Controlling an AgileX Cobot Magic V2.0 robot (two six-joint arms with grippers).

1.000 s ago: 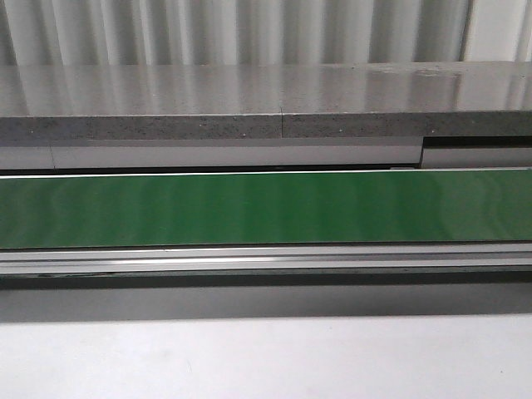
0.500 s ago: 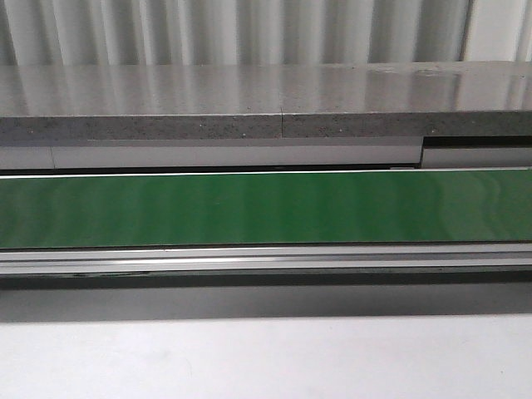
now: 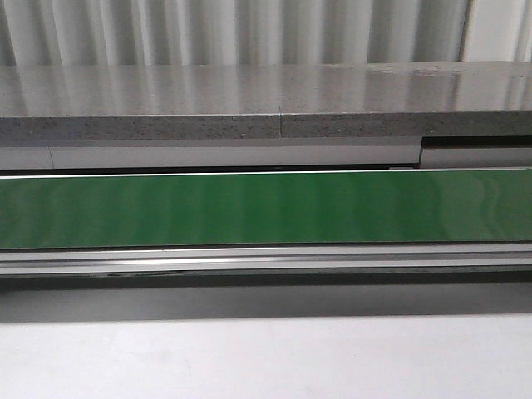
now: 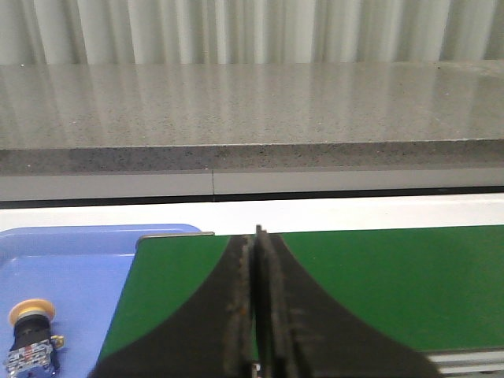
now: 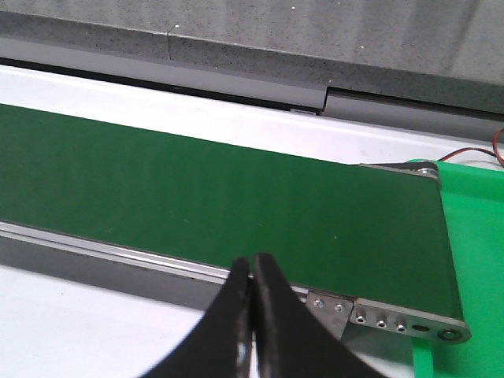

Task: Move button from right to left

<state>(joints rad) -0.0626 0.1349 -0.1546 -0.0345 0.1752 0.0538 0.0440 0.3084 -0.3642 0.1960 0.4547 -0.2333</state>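
A button [image 4: 31, 335] with a yellow cap and a blue contact block lies on a blue tray [image 4: 75, 272] in the left wrist view, off to the side of the belt's end. My left gripper [image 4: 256, 236] is shut with nothing in it, above the green conveyor belt [image 4: 378, 276]. My right gripper [image 5: 252, 264] is also shut and empty, over the near rail of the belt [image 5: 197, 197] close to its right end. Neither gripper appears in the front view, which shows only the belt [image 3: 266, 208].
A grey speckled counter [image 3: 266, 100] runs behind the belt, with a corrugated wall beyond. A bright green surface [image 5: 472, 260] adjoins the belt's right end, with red and black wires [image 5: 480, 153] near it. White tabletop [image 3: 266, 357] lies in front of the conveyor frame.
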